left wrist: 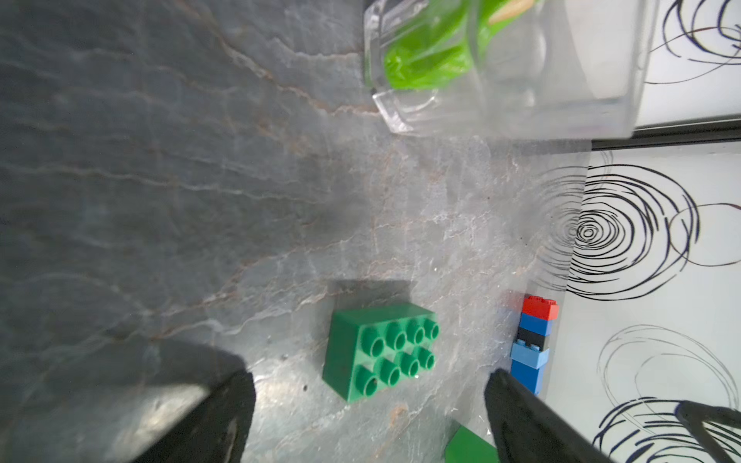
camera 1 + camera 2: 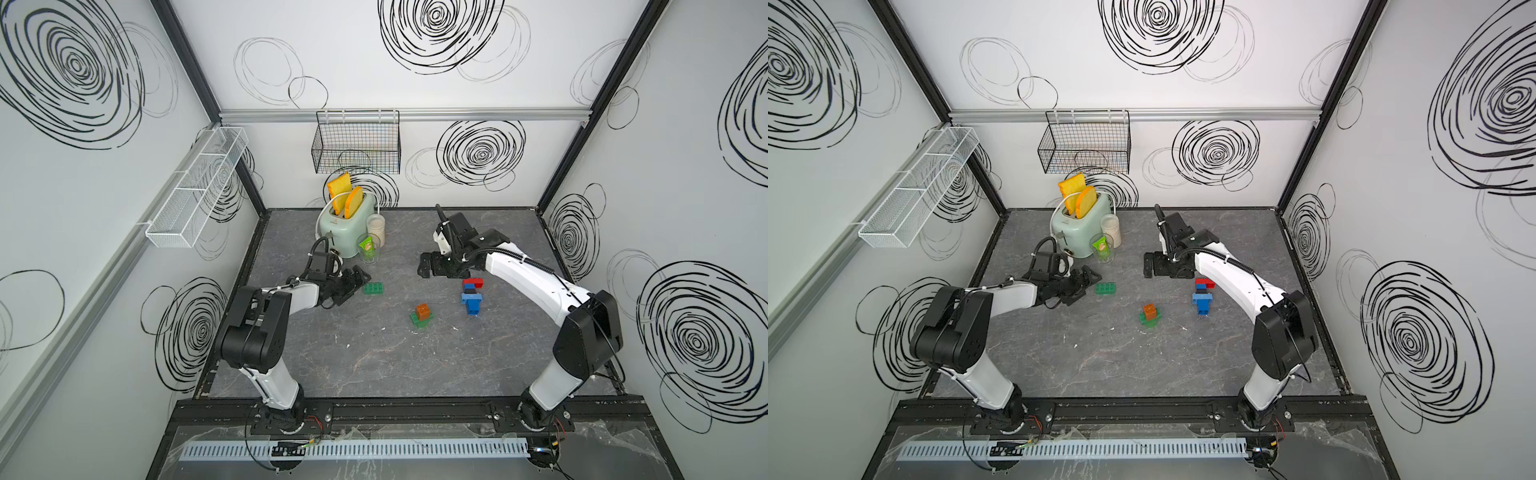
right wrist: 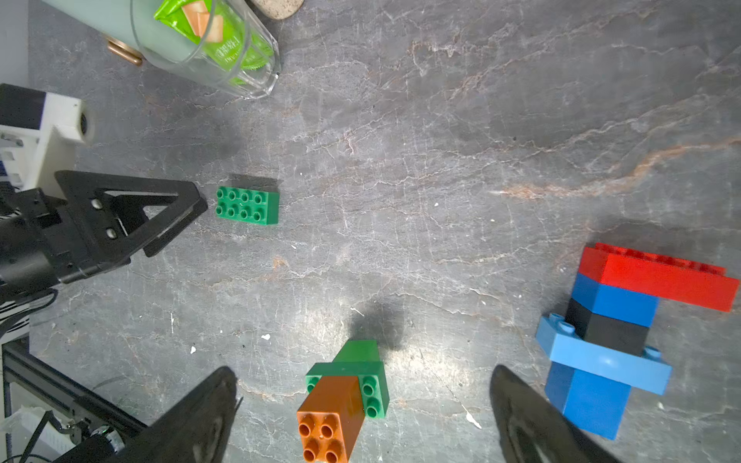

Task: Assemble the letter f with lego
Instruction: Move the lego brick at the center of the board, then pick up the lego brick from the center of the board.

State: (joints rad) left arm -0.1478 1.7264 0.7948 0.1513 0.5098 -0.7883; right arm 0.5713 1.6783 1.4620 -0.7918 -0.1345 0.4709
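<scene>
A green oblong lego brick (image 2: pixel 374 288) (image 2: pixel 1105 288) (image 1: pixel 381 348) (image 3: pixel 248 205) lies studs up on the grey table. My left gripper (image 2: pixel 356 283) (image 1: pixel 369 384) stands open just short of it, nothing between its fingers. An orange-brown square brick stacked on green bricks (image 2: pixel 422 315) (image 2: pixel 1151 314) (image 3: pixel 341 401) stands mid-table. A lego column of dark blue, light blue, black and red bricks (image 2: pixel 472 296) (image 2: pixel 1203 296) (image 3: pixel 613 328) lies on its side to the right. My right gripper (image 2: pixel 428 266) (image 3: pixel 365 373) hovers open, empty, behind the stack and left of the column.
A mint toaster (image 2: pixel 347 224) with two toast slices, a white jar (image 2: pixel 376 227) and a clear glass holding a green packet (image 2: pixel 369 252) stand at the back left, close behind my left gripper. A black wire basket (image 2: pixel 356 143) and a white mesh shelf (image 2: pixel 199 187) hang on the walls.
</scene>
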